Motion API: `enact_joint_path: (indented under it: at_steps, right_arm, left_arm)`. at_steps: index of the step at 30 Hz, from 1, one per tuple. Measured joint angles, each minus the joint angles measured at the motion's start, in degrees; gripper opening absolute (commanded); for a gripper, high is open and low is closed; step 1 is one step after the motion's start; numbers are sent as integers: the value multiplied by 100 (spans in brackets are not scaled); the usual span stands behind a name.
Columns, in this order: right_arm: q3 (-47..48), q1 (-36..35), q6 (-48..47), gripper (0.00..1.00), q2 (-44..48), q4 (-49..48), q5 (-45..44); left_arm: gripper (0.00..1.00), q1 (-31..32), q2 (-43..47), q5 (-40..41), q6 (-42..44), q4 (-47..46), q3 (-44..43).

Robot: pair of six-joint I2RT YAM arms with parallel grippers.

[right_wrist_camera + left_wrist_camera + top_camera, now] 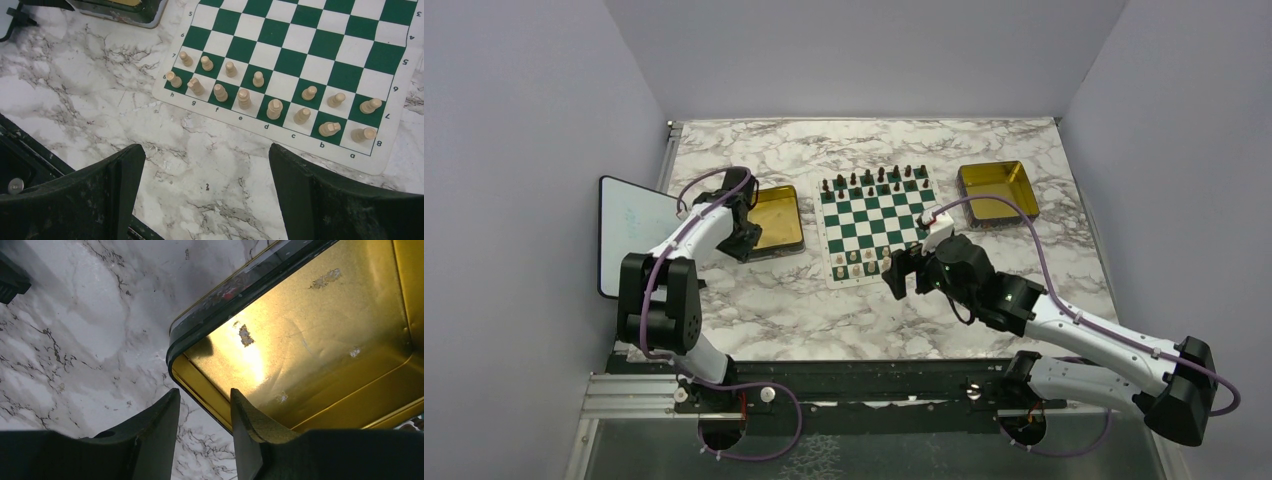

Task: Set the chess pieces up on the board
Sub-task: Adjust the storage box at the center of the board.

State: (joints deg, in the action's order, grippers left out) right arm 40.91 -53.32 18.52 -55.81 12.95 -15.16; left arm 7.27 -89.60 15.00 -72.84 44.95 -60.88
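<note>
Well, the board [874,225] lies mid-table [774,300], with cream pieces [274,107] in two rows along its near edge and dark pieces [879,178] along its far edge (a couple of cream ones by the a-file corner look tipped, though the angle makes that hard to judge). The right gripper [205,150] hovers over bare marble just off the board's near edge, jaws spread wide and empty. The left gripper [204,395] hangs at the near corner of the left tray [320,330], jaws a narrow gap apart, the tray's rim between them. Another tray [997,190] sits right of the board.
</note>
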Motion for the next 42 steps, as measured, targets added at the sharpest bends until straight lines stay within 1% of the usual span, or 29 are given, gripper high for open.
enact_joint_path:
  at_steps: [5,10,12,19,23,29,32,36,38,42]
  right_arm:
    - [0,0,24,100,-2,-7,2]
    - [0,0,46,100,-42,-7,0]
    - [0,0,50,100,-59,-4,0]
    - [0,0,50,100,-81,0,-22]
    - [0,0,50,100,-90,-7,-24]
    - [0,2,48,100,-256,0,-24]
    - [0,0,48,100,-251,-4,-31]
    - [0,0,46,100,-205,-4,-44]
    - [0,2,46,100,-173,-4,-46]
    - [0,0,44,100,-164,-2,-46]
  left_arm:
    - [29,0,-214,98,-4,-98,0]
    - [12,0,-291,195,24,-153,-24]
    - [8,-2,-330,258,66,-190,-63]
    - [6,-9,-404,470,603,-205,-138]
    - [2,-83,-409,682,1023,-157,-190]
    - [0,-186,-542,1169,1799,-103,-557]
    - [0,-229,-656,1342,2382,-179,-737]
    - [0,-260,-929,1366,3486,-461,-1062]
    - [0,-282,-1102,1279,4022,-595,-1276]
    - [0,-282,-1342,1067,4804,-772,-1596]
